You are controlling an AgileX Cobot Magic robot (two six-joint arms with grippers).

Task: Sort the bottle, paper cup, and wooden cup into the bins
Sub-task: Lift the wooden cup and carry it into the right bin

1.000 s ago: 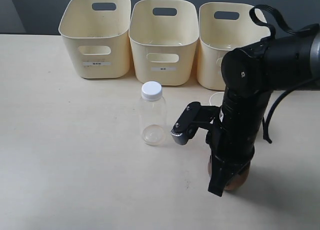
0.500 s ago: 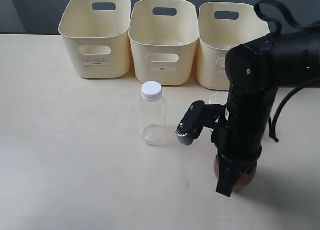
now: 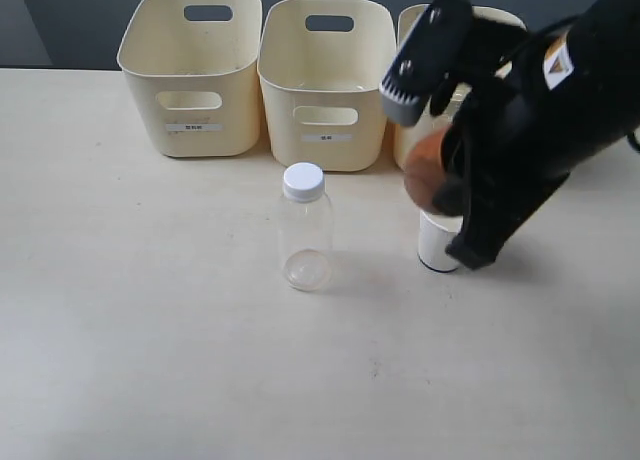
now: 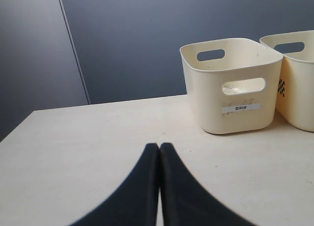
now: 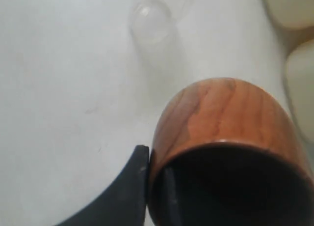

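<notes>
- Table point(image 3: 150, 330): pale and wide, everything sits on it.
- Right arm point(image 3: 540, 110): big black thing over the right side, blocking most of the right bin.
- Bins point(image 3: 325, 80): three cream tubs in a row along the back edge, almost touching each other. From what shows, nothing is in them.
- Bottle point(image 3: 304, 230): upright on the table in front of the middle bin, white cap on, well left of the arm.
- Wooden cup point(image 3: 428, 170): up in the air, off the table, in front of the right bin and right above the paper cup.
- Paper cup point(image 3: 437, 245): standing on the table under the arm, top part hidden.
- Right gripper point(image 5: 149, 186): clamped on the wooden cup's rim, one finger outside the wall and one inside.
- Left gripper point(image 4: 159, 152): fingers pressed together, holding nothing, low over bare table with the left bin ahead of it.
</notes>
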